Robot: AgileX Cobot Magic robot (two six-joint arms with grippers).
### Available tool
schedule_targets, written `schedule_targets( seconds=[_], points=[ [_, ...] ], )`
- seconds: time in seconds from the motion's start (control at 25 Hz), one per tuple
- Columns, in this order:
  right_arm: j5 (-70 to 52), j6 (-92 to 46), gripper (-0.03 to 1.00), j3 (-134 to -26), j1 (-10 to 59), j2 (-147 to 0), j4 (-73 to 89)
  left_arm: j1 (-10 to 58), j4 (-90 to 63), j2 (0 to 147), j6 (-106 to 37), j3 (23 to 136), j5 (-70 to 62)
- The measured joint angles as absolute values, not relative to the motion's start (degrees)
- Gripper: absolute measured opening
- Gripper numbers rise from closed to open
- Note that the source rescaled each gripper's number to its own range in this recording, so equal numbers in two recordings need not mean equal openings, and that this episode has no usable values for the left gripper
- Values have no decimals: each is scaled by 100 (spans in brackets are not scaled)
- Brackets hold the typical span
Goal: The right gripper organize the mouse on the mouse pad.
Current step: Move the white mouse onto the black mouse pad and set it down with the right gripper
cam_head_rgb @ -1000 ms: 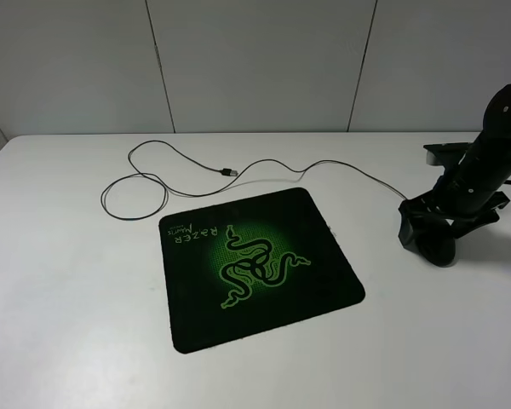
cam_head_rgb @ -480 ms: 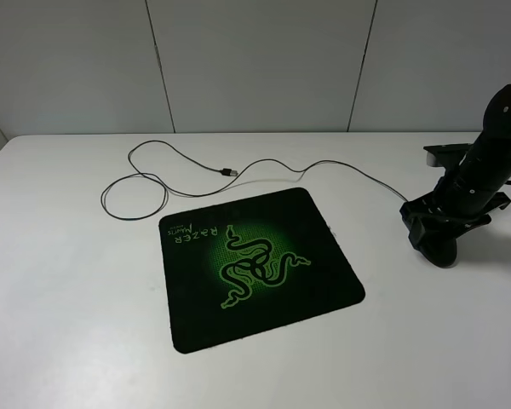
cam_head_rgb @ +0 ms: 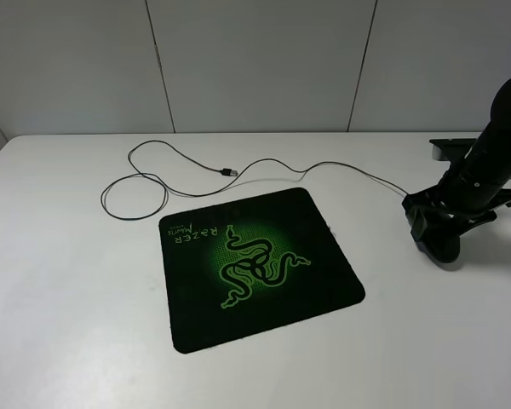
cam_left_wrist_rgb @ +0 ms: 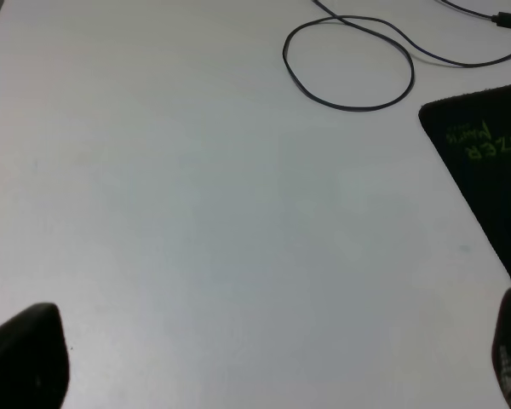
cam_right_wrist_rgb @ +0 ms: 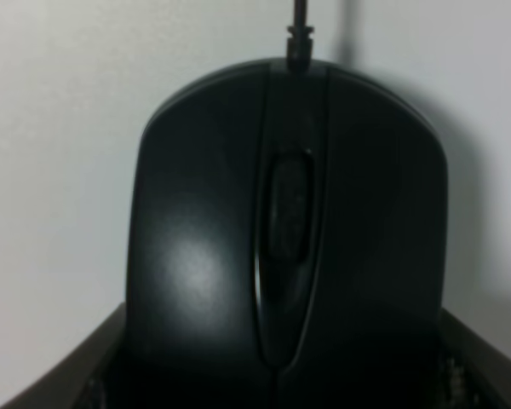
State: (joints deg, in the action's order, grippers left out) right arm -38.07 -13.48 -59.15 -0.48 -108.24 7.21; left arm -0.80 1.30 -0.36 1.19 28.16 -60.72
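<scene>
The black mouse [cam_right_wrist_rgb: 285, 247] fills the right wrist view, held just above the white table with its cable leading away from its front. My right gripper [cam_head_rgb: 439, 232] stands over it at the table's right side, and its dark fingers [cam_right_wrist_rgb: 94, 371] close against both sides of the mouse. In the high view only a dark bulge of the mouse [cam_head_rgb: 444, 249] shows under the claw. The mouse pad [cam_head_rgb: 255, 264] with its green snake logo lies at the table's middle, well left of the mouse, with nothing on it. My left gripper [cam_left_wrist_rgb: 268, 362] is open over bare table beside the pad's corner [cam_left_wrist_rgb: 494, 162].
The thin mouse cable [cam_head_rgb: 341, 167] runs from the mouse along the far side of the pad to a loop [cam_head_rgb: 136, 198] and the USB plug [cam_head_rgb: 227, 172]. The loop [cam_left_wrist_rgb: 349, 60] shows in the left wrist view too. A grey wall stands behind the table.
My right gripper's fingers have drawn in around the mouse, and the arm has shifted slightly right and up. The pad and cable have not moved.
</scene>
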Motion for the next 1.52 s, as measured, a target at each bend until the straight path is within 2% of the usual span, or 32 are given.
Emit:
schedule_targets(
  seconds=[0.32, 0.68, 1.24, 1.52],
  points=[
    [-4295, -1190, 0, -5993, 18, -10401, 872, -80, 130, -36, 119, 2816, -6072],
    [-4724, -703, 0, -6007, 637, -10014, 866, -80, 130, -36, 119, 2816, -6072],
    [-5024, 835, 0, -6657, 2612, -9911, 394, -80, 130, -36, 119, 2816, -6072],
    [-5020, 1376, 0, -6770, 3286, -9923, 327, -80, 130, -36, 119, 2816, -6072]
  ],
)
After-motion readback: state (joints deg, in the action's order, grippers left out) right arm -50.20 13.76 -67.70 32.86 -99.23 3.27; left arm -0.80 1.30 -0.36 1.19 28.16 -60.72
